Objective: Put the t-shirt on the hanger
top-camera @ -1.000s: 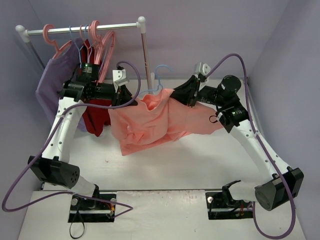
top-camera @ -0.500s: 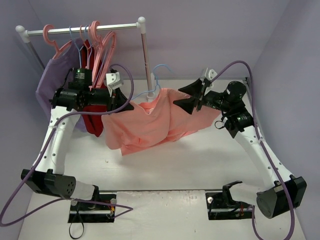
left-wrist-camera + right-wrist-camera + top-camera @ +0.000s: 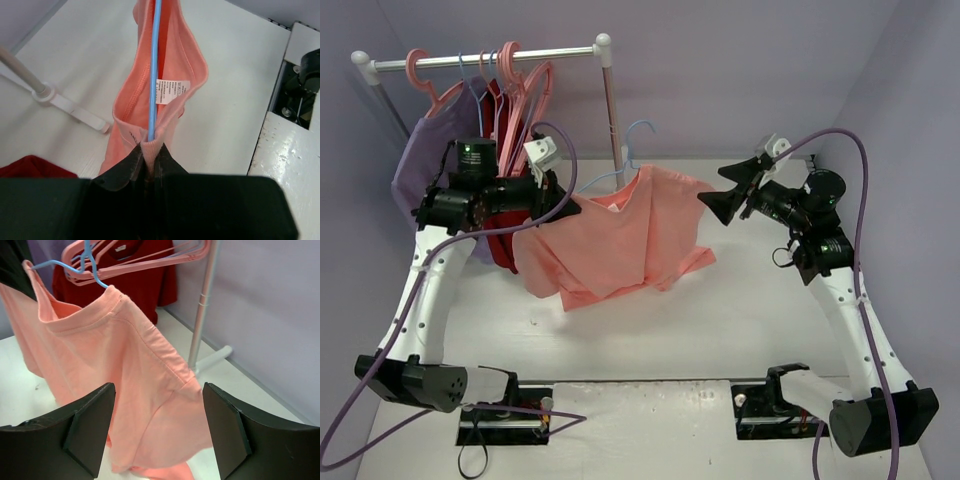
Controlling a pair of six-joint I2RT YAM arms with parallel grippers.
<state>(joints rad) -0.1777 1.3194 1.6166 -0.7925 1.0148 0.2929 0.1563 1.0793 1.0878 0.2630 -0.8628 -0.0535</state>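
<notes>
The left gripper [image 3: 149, 150] is clamped on the t-shirt [image 3: 620, 240] and the hanger [image 3: 153, 65] inside it. The right gripper [image 3: 720, 190] stands open and empty, near the t-shirt.

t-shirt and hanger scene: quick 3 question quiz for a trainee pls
1. True or false: the right gripper is gripping the t-shirt.
2. What is the left gripper pinching? A) nothing B) the t-shirt together with the hanger wire C) bare wire alone
3. Fill in: the hanger's hook is coloured ____.
Key: 1 false, its jaws stand open, clear of the cloth; 2 B; 3 light blue.
</notes>
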